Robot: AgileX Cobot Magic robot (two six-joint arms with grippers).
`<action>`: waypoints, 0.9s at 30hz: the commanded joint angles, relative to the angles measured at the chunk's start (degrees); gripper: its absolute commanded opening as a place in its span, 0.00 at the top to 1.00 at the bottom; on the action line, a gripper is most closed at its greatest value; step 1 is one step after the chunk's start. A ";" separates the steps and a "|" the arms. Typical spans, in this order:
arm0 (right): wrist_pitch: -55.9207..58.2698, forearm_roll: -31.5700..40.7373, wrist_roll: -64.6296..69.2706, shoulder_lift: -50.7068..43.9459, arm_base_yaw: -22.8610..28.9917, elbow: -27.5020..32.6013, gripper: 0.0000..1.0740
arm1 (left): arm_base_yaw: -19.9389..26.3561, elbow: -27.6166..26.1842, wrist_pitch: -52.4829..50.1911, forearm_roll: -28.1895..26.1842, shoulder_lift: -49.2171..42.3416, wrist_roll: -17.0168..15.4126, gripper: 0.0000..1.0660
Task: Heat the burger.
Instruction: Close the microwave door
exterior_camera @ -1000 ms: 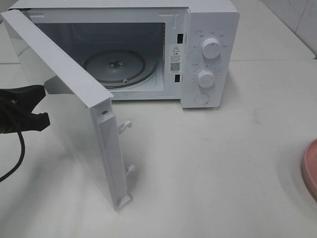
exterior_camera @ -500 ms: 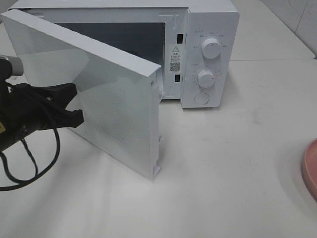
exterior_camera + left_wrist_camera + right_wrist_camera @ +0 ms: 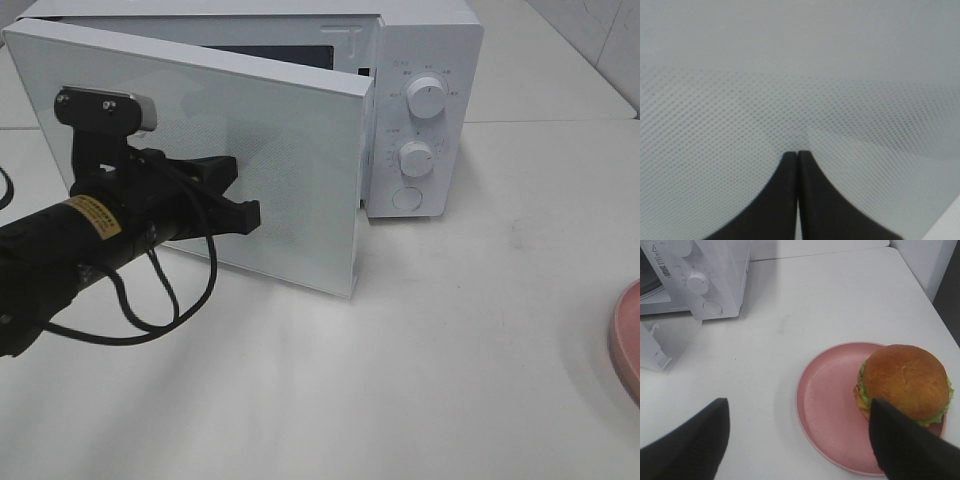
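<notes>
Microwave door (image 3: pixel 250 150) is pressed nearly shut by the closed, empty left claw (image 3: pixel 245 190), though the burger (image 3: pixel 903 383) sits on the pink plate (image 3: pixel 825 405) on the desk, beneath the wide-open, empty right claw (image 3: pixel 795 440); reopening is judged needed next.

White microwave (image 3: pixel 425 60), dotted door mesh (image 3: pixel 740 125), pink plate (image 3: pixel 830 405), golden-brown burger (image 3: pixel 904 380)

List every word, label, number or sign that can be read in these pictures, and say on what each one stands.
No text can be read here.
Microwave control panel: small print around the upper dial and lower dial, too small to read.
Yellow label on the left arm: dark print, blurred.
Sticker on the microwave front, right wrist view: a warning triangle and a code square, print too small.
</notes>
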 commanded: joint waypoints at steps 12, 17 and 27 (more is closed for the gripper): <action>-0.29 0.11 -0.40 -1.60 -0.46 0.17 0.30 | -3.90 -14.04 9.45 -9.68 4.58 7.33 1.00; -0.29 0.11 -0.40 -1.60 -0.46 0.17 0.30 | -3.90 -20.23 12.03 -10.14 7.73 8.31 1.00; -0.29 0.11 -0.40 -1.60 -0.46 0.17 0.30 | -3.90 -28.13 14.73 -14.44 11.52 12.03 1.00</action>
